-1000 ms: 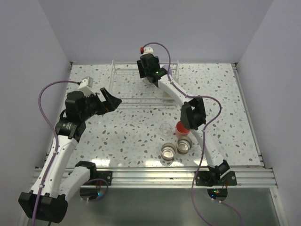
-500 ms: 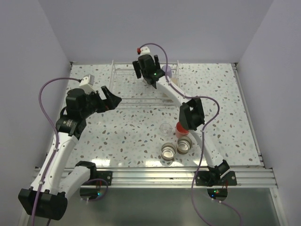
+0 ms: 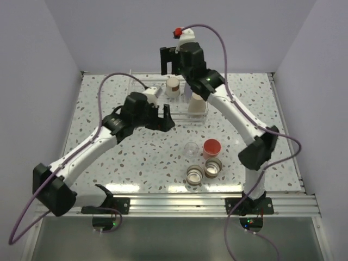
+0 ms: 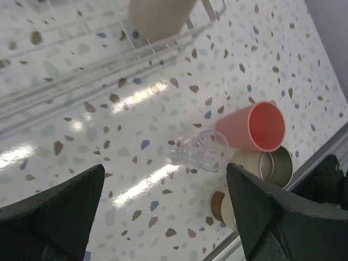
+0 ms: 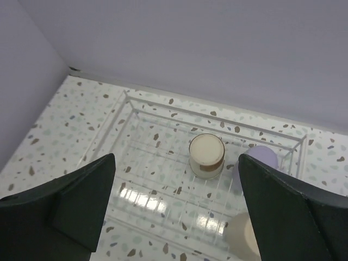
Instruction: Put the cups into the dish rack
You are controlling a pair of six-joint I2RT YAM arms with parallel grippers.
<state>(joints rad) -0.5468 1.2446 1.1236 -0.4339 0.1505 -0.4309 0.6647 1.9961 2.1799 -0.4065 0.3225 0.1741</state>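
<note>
The clear wire-frame dish rack (image 5: 157,136) lies open top up, with its long axis running across the speckled table (image 3: 147,163) parallel to the far wall. In the rack's right half, 3 cups stand with their axes vertical. A silvery-rimmed tumbler with a tan base (image 5: 206,155) is mouth-down, base to the ceiling. A lavender tumbler (image 5: 255,162) sits just right of it by the rack's far right corner. A beige tumbler (image 3: 197,103) stands against the rack's near right rail.

On the table in front of the rack stand 4 more: a clear tumbler (image 4: 198,151), a red-pink tumbler (image 3: 212,147) just right of it with its mouth up, and nearer still a left silvery tumbler (image 3: 194,174) and a right silvery tumbler (image 3: 213,168), side by side with mouths up.

1 second ago the left arm was drawn back by the rack's left end; now it reaches along the rack's near rail to about its middle. The right gripper was down inside the rack; now it is lifted above the rack's far rail, and its arm no longer covers the red-pink tumbler.

The left gripper (image 3: 165,118) has its fingers spread wide and holds nothing. The right gripper (image 5: 176,157) is likewise spread wide and empty, touching no cup.
</note>
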